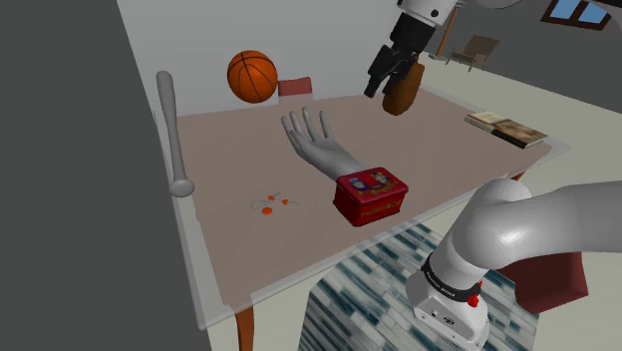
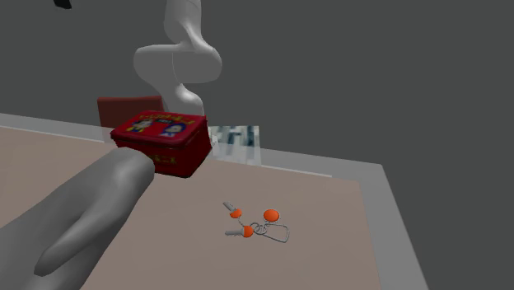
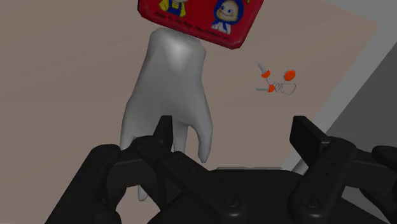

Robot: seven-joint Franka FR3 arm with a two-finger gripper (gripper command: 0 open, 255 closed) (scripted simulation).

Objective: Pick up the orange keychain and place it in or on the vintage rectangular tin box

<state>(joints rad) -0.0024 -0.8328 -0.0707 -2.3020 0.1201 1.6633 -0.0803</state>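
The orange keychain [image 1: 271, 204] lies flat on the table, a small ring with orange tabs and keys, also seen in the second exterior view [image 2: 257, 224] and the wrist view [image 3: 276, 81]. The red tin box [image 1: 370, 194] with cartoon figures on its lid stands just to the shoulder view's right of it [image 2: 161, 141] [image 3: 201, 18]. My black gripper [image 1: 384, 74] hangs high above the table's far side, well away from both. In the wrist view its fingers [image 3: 310, 141] stand apart, open and holding nothing.
A grey mannequin hand [image 1: 319, 145] lies between the gripper and the tin. A basketball [image 1: 252, 76] and a grey bat [image 1: 171, 135] sit at the shoulder view's left, books [image 1: 506, 129] at the far right. The pale table [image 1: 229, 249] ends near the keychain.
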